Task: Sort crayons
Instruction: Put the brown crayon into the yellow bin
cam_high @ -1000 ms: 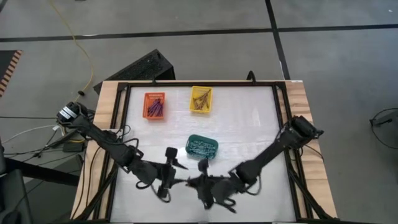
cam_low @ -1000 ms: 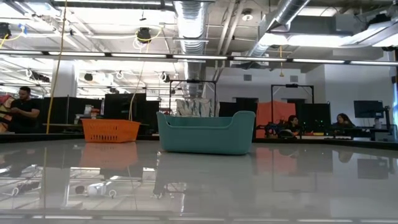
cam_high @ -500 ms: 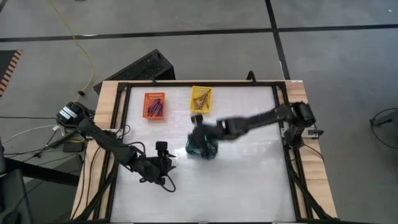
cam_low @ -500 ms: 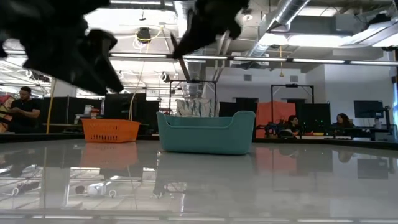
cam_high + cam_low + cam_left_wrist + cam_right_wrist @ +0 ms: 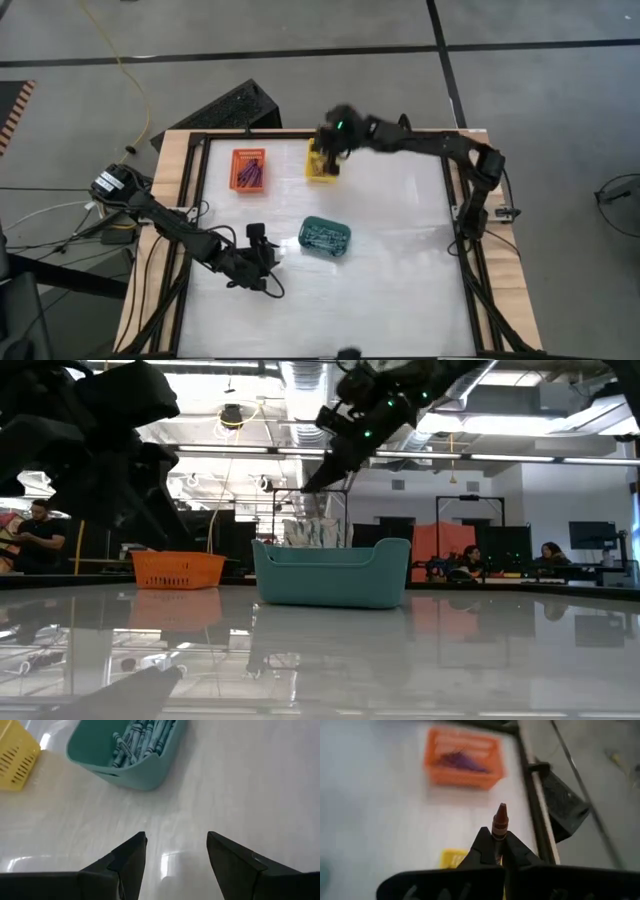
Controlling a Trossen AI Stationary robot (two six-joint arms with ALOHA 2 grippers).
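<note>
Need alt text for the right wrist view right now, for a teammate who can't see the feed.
The right gripper is shut on a brown-red crayon, which sticks out tip-first between its dark fingers. Beyond it on the white table stands an orange basket holding purple crayons, and a corner of a yellow basket shows just beside the fingers.

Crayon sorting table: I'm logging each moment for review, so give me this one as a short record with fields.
right gripper: shut on a brown-red crayon, above the yellow basket
left gripper: open, empty, low over the table near the teal basket
teal basket contents: teal-grey crayons
orange basket: purple crayons
loose crayons on table: none visible
</note>
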